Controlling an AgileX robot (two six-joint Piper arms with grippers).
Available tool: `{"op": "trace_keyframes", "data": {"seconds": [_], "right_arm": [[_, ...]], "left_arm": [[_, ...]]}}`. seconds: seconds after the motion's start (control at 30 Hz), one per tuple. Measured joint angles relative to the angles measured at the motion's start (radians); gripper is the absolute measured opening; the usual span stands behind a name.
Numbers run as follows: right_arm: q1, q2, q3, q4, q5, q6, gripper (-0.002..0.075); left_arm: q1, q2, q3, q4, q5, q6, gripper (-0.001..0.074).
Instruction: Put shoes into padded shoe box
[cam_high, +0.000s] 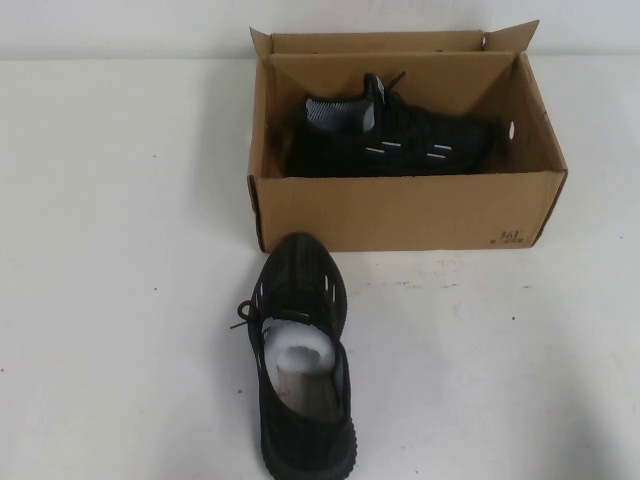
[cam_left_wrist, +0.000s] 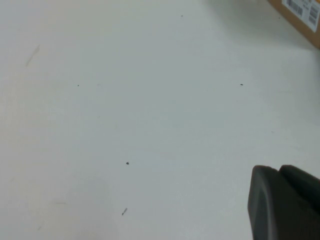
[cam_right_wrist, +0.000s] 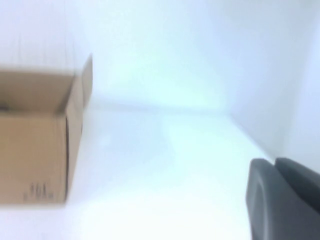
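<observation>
The brown cardboard shoe box (cam_high: 405, 210) stands open at the back middle of the table. One black sneaker (cam_high: 395, 135) stands upright inside it, white dashes facing the front. The other black sneaker (cam_high: 300, 350) stands on the table just in front of the box, toe toward the box, with white stuffing inside. Neither arm shows in the high view. My left gripper (cam_left_wrist: 277, 170) is shut and empty over bare table, with a corner of the box (cam_left_wrist: 300, 15) far from it. My right gripper (cam_right_wrist: 274, 161) is shut and empty, well off to the side of the box (cam_right_wrist: 35, 135).
The white table (cam_high: 120, 280) stretches wide on both sides of the box and the loose sneaker. A white wall (cam_high: 120, 25) runs behind the box. A barcode label (cam_left_wrist: 305, 10) sits on the box's side.
</observation>
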Motion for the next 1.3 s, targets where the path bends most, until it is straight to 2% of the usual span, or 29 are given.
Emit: {"op": "trace_keyframes", "data": {"seconds": [0.5, 0.63, 0.7, 0.9, 1.1, 1.3], "right_arm": [[0.002, -0.016, 0.002, 0.025, 0.000, -0.030, -0.0006], [0.002, -0.016, 0.002, 0.335, 0.104, -0.402, -0.0006], [0.002, -0.016, 0.002, 0.371, 0.164, -0.489, -0.0006], [0.002, -0.016, 0.002, 0.393, 0.325, -0.485, -0.0006], [0.002, -0.015, 0.002, 0.397, 0.408, -0.483, -0.0006], [0.103, -0.019, 0.002, 0.388, 0.408, -0.481, -0.0006]], "left_arm": [[0.000, 0.000, 0.000, 0.000, 0.000, 0.000, -0.0004], [0.000, 0.000, 0.000, 0.000, 0.000, 0.000, -0.0004], [0.000, 0.000, 0.000, 0.000, 0.000, 0.000, -0.0004], [0.000, 0.000, 0.000, 0.000, 0.000, 0.000, -0.0004], [0.000, 0.000, 0.000, 0.000, 0.000, 0.000, -0.0004], [0.000, 0.000, 0.000, 0.000, 0.000, 0.000, -0.0004]]}}
